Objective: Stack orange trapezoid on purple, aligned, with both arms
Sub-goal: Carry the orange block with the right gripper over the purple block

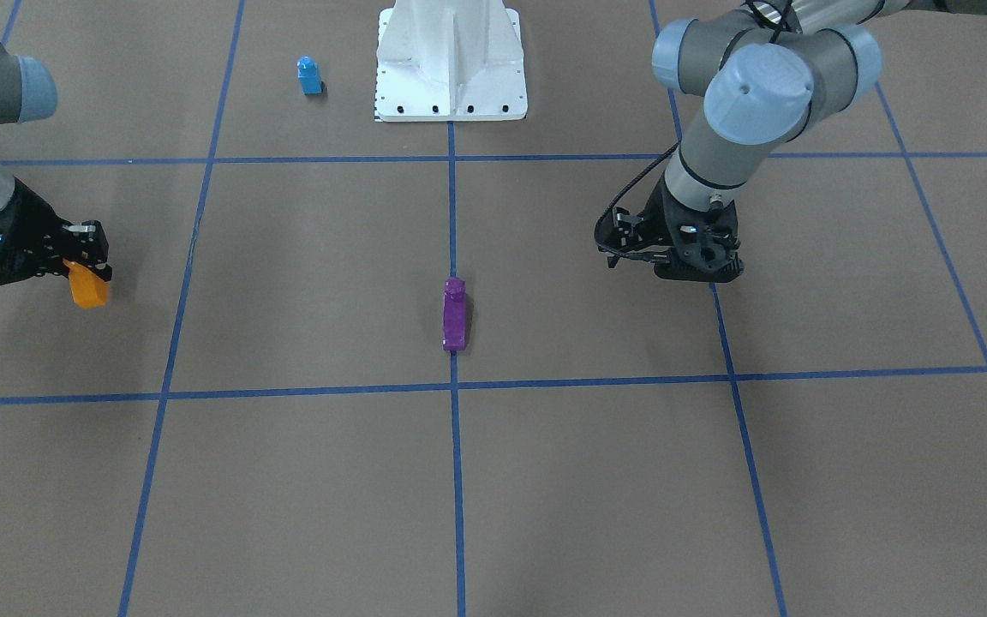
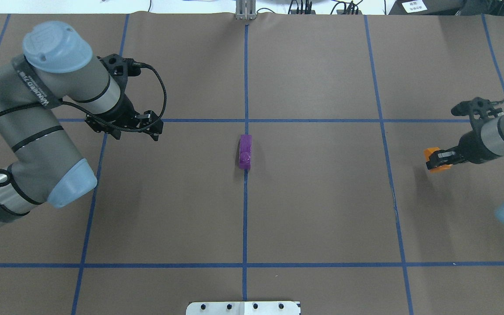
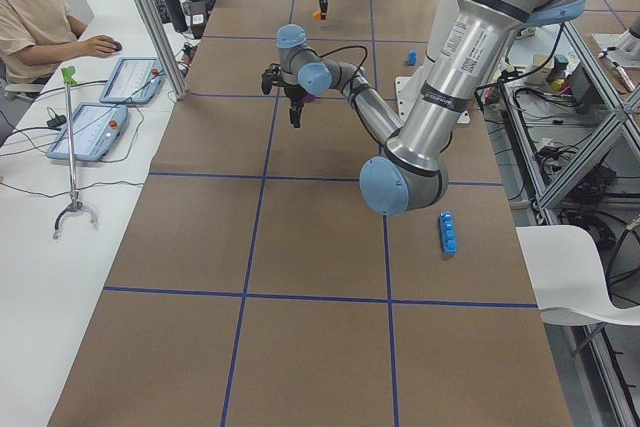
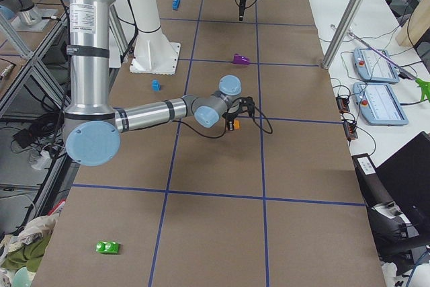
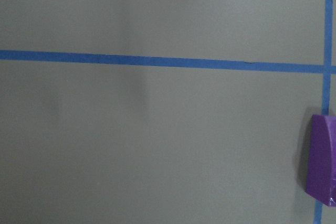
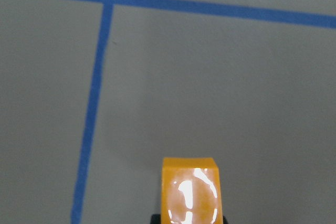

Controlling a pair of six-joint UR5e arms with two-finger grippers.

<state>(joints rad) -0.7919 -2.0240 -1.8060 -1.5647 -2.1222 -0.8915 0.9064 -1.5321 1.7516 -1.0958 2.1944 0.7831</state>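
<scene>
The orange trapezoid [image 1: 87, 287] is held in my right gripper [image 1: 82, 267], which is shut on it and holds it a little above the table at the robot's far right. It also shows in the overhead view [image 2: 435, 157] and close up in the right wrist view [image 6: 191, 192]. The purple block [image 2: 245, 152] lies on the centre tape line, also seen in the front view [image 1: 454, 314] and at the left wrist view's right edge [image 5: 323, 161]. My left gripper [image 2: 125, 129] points down, open and empty, well to the purple block's left.
A small blue single-stud block [image 1: 309, 75] stands near the white robot base [image 1: 451, 60]. A long blue brick [image 3: 448, 232] lies beside the left arm's base. A green brick [image 4: 107, 247] lies at the table's right end. An operator [image 3: 40, 17] sits alongside.
</scene>
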